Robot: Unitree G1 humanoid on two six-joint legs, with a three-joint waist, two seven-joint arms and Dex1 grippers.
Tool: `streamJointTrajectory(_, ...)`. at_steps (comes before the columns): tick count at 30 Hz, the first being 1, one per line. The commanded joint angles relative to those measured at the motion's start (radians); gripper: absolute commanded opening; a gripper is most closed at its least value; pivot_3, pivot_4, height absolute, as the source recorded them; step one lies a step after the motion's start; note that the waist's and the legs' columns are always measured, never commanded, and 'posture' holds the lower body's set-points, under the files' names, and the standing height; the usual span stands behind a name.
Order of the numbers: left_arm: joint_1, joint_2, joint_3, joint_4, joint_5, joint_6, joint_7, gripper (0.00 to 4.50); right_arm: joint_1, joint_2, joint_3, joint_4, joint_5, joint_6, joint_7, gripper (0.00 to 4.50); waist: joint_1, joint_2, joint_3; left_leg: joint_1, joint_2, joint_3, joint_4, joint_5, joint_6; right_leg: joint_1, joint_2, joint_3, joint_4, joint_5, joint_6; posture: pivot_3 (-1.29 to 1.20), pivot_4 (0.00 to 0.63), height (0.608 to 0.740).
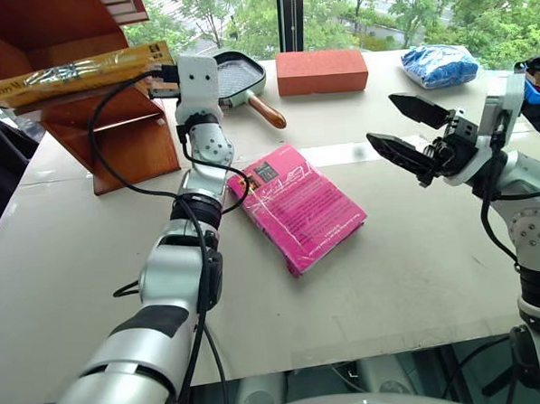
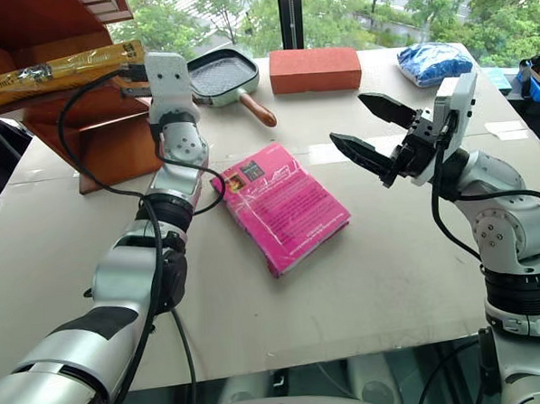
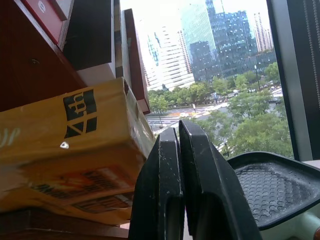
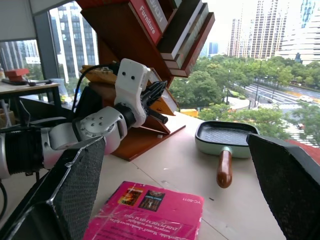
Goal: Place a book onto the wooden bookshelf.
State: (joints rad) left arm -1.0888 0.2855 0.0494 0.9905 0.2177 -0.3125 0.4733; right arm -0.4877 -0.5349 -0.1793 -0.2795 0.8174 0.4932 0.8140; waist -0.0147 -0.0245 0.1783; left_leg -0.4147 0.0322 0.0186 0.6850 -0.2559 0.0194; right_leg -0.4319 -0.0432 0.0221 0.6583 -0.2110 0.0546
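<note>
Reading head view: book (image 1: 78,73) lies on wooden bookshelf (image 1: 112,129) board, just ahead of my left tool (image 1: 166,78) | left wrist: fingers (image 3: 165,190) pressed together beside book's end, I'd nudge squarely | right wrist: right tool (image 4: 175,195) spread wide, empty.

so there's a pale table (image 1: 419,276) with a pink book (image 1: 297,205) lying flat near the middle. along the far edge: a grill pan (image 1: 239,77) with a wooden handle, a red brick (image 1: 322,71) just beside it, and a blue bag (image 1: 438,65) further right. the bookshelf (image 1: 112,129) stands on the far left corner, with the yellow book (image 1: 77,72) resting on one of its boards
</note>
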Motion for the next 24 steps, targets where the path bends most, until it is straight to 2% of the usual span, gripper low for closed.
streamJointTrajectory(1, 0.008, 0.026, 0.01, -0.054, -0.011, 0.005, -0.03, 0.12, -0.033, -0.022, -0.04, -0.043, 0.076, 0.027, 0.025, 4.5, 0.0, 0.0, 0.0, 0.0, 0.0, 0.0, 0.0, 0.0, 0.0, 0.0, 0.0, 0.0, 0.0, 0.0, 0.0, 0.0, 0.15, 0.74)
streamJointTrajectory(5, 0.054, 0.015, 0.003, -0.106, -0.032, -0.008, -0.106, 0.12, -0.046, -0.025, -0.042, -0.033, 0.12, 0.042, 0.05, 4.5, 0.002, 0.0, 0.0, 0.0, 0.0, 0.0, 0.0, 0.0, 0.0, 0.0, 0.0, 0.0, 0.0, 0.0, 0.0, 0.0, 0.15, 0.74)
streamJointTrajectory(10, 0.214, 0.004, -0.01, -0.359, -0.153, 0.079, -0.396, 0.12, -0.035, -0.027, -0.033, -0.014, 0.085, 0.023, 0.054, 4.5, 0.004, 0.0, 0.0, 0.0, 0.0, 0.0, 0.0, 0.0, 0.0, 0.0, -0.001, 0.0, 0.0, 0.0, 0.0, 0.0, 0.15, 0.74)
streamJointTrajectory(16, 0.644, 0.12, 0.065, -0.944, -0.434, 0.507, -0.723, 0.12, 0.149, -0.06, -0.03, 0.051, -0.093, -0.111, 0.104, 4.5, -0.005, 0.0, 0.0, 0.0, 0.001, 0.001, -0.001, 0.0, 0.0, 0.0, -0.001, 0.001, 0.0, 0.0, 0.0, 0.0, 0.15, 0.74)
streamJointTrajectory(20, 1.045, 0.218, 0.112, -1.297, -0.629, 0.769, -0.871, 0.12, 0.311, -0.084, -0.017, 0.219, -0.28, -0.306, 0.146, 4.5, -0.002, 0.001, -0.001, 0.001, 0.004, 0.002, -0.001, 0.0, 0.0, -0.001, 0.0, 0.002, 0.001, 0.0, 0.0, 0.0, 0.15, 0.74)
streamJointTrajectory(22, 1.192, 0.237, 0.117, -1.388, -0.653, 0.807, -0.899, 0.12, 0.361, -0.081, -0.013, 0.306, -0.328, -0.382, 0.171, 4.5, 0.001, 0.001, -0.002, 0.003, 0.005, 0.002, -0.001, 0.0, 0.0, 0.002, -0.001, 0.002, 0.0, -0.001, -0.001, 0.0, 0.15, 0.74)
streamJointTrajectory(24, 1.29, 0.255, 0.084, -1.436, -0.616, 0.771, -0.93, 0.12, 0.384, -0.078, -0.007, 0.381, -0.368, -0.449, 0.189, 4.5, 0.011, 0.003, -0.003, 0.004, 0.004, 0.002, 0.0, 0.0, 0.0, 0.003, -0.003, 0.001, 0.0, -0.001, -0.001, 0.0, 0.15, 0.74)
